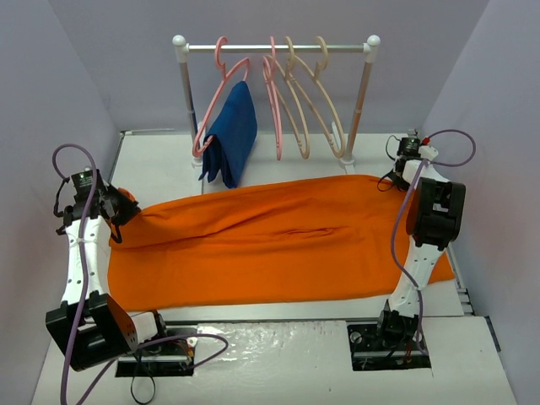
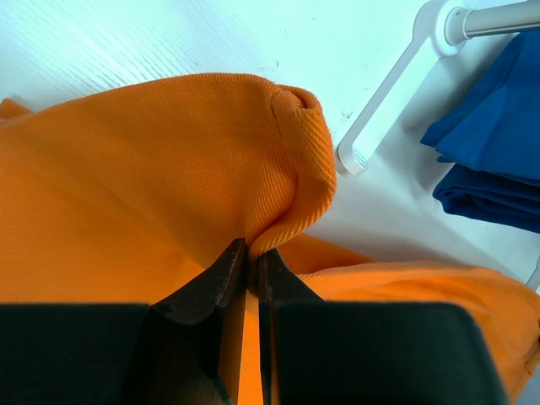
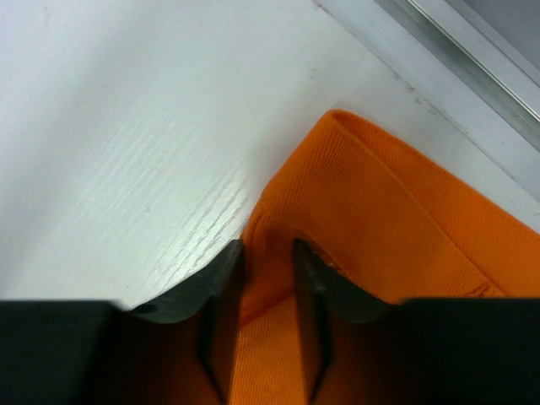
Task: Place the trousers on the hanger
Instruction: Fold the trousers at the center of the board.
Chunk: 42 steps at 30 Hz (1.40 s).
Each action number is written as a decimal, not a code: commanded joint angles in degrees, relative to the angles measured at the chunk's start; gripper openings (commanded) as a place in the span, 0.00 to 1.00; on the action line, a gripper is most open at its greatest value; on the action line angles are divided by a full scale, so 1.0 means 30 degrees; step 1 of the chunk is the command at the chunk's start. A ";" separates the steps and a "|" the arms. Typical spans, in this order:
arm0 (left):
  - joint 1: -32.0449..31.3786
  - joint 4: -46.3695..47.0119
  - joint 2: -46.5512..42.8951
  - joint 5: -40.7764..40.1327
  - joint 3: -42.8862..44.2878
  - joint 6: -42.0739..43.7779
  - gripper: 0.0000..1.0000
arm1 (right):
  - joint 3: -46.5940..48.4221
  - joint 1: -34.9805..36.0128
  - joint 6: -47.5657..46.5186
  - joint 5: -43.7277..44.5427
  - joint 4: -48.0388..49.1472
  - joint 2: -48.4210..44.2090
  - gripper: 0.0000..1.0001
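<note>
Left gripper (image 1: pixel 118 209): clenched on the trousers (image 1: pixel 270 245) at the left edge of the surface (image 1: pixel 278 354). In the left wrist view the jaws stand almost together, with a fold of hem pinched between them.

Right gripper (image 1: pixel 398 177): near the far right corner, closing on the other end. In the right wrist view its fingers straddle the banded corner of the cloth, and orange fills the gap between them.

Trousers: spread lengthwise across the middle of the surface, from left edge to right edge. Bright orange, plain twill weave. Mostly flat, with one long crease along the middle. The left end is bunched and raised at the grip.

Rack (image 1: pixel 278 48): stands at the far edge. It carries a folded dark blue garment (image 1: pixel 232 135) on a pink hanger (image 1: pixel 221 59).

The hanger (image 1: pixel 321 59): cream-beige, on the rail right of centre, bare. It is well apart from the trousers.

Step, as judged: the left end is held and raised, and the right gripper is still closing on the other end. The next move calls for the right gripper to finish closing. Both arms must keep the cloth taut enough not to slip, then carry it toward the far edge and drape it over the hanger bar.
</note>
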 commanded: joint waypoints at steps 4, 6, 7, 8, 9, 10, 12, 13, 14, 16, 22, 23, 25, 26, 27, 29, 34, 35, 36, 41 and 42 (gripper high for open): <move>0.0185 0.0419 -0.0156 0.0380 0.2154 -0.0462 0.00 | -0.0113 -0.0506 -0.0073 -0.0633 -0.1834 -0.0297 0.00; 0.0170 0.0737 0.0252 0.0473 0.2708 -0.0808 0.00 | 0.0175 -0.0553 -0.0044 -0.0911 -0.1909 -0.0908 0.00; 0.0170 0.0745 0.0262 0.0556 0.2720 -0.1005 0.00 | 0.0345 -0.0610 -0.0041 -0.0916 -0.1937 -0.0922 0.00; 0.0183 0.0967 0.0619 0.0581 0.3101 -0.1215 0.00 | 0.0604 -0.0721 0.0095 -0.1088 -0.1962 -0.1352 0.00; 0.0195 0.1188 0.0976 0.0606 0.3483 -0.1425 0.00 | 0.0864 -0.0832 0.0230 -0.1260 -0.1987 -0.1783 0.00; 0.0218 0.1285 0.1275 0.0595 0.3848 -0.1634 0.00 | 0.1070 -0.0948 0.0374 -0.1437 -0.1976 -0.2108 0.00; 0.0296 0.1433 0.2163 0.0576 0.4960 -0.1842 0.00 | 0.1685 -0.1251 0.0609 -0.2022 -0.1966 -0.2744 0.00; 0.0343 0.1388 0.2709 0.0583 0.5530 -0.1907 0.00 | 0.1941 -0.1395 0.0725 -0.2315 -0.1966 -0.3092 0.00; 0.0436 0.1294 0.3125 0.0676 0.6302 -0.2001 0.00 | 0.2224 -0.1489 0.0857 -0.2523 -0.1966 -0.3357 0.00; 0.0543 0.1241 0.3695 0.0782 0.7959 -0.2108 0.00 | 0.2677 -0.1623 0.1107 -0.2715 -0.1966 -0.3778 0.00; 0.1078 0.1498 0.3289 0.1615 0.8211 -0.2342 0.00 | 0.2133 -0.1993 0.1275 -0.3842 -0.1158 -0.5863 0.00; 0.1348 0.1716 0.2766 0.1854 0.7658 -0.2449 0.00 | 0.1627 -0.2167 0.1264 -0.4084 -0.0926 -0.6503 0.00; 0.1945 0.2115 0.1585 0.2154 0.6347 -0.2632 0.00 | 0.0618 -0.2501 0.1305 -0.4800 -0.0591 -0.7951 0.00; 0.2253 0.2254 0.0909 0.2141 0.5610 -0.2664 0.00 | 0.0126 -0.2625 0.1396 -0.5427 -0.0498 -0.8841 0.00; 0.2472 0.2279 0.0394 0.2101 0.5053 -0.2672 0.00 | -0.0754 -0.2757 0.1495 -0.5742 -0.0348 -0.9613 0.00; 0.2837 0.2263 -0.0422 0.2108 0.4145 -0.2702 0.00 | -0.2446 -0.3125 0.1657 -0.5981 -0.0177 -1.1082 0.00; 0.3552 0.1762 -0.2508 0.2397 0.2251 -0.2592 0.00 | -0.6280 -0.4266 0.1647 -0.6367 -0.0003 -1.5451 0.00; 0.3613 0.1602 -0.2997 0.2193 0.2028 -0.2449 0.00 | -0.6989 -0.4773 0.1700 -0.6650 -0.0037 -1.6246 0.00; 0.3676 0.1413 -0.3532 0.1941 0.1807 -0.2338 0.00 | -0.7544 -0.5354 0.1763 -0.6934 -0.0084 -1.7127 0.00; 0.3749 0.0557 -0.6073 0.0881 0.0445 -0.1983 0.00 | -1.0396 -0.6805 0.2220 -0.7001 -0.0597 -1.9335 0.00; 0.3768 0.0416 -0.6530 0.0371 0.0135 -0.2022 0.00 | -1.0837 -0.6967 0.2337 -0.7030 -0.0690 -1.9565 0.00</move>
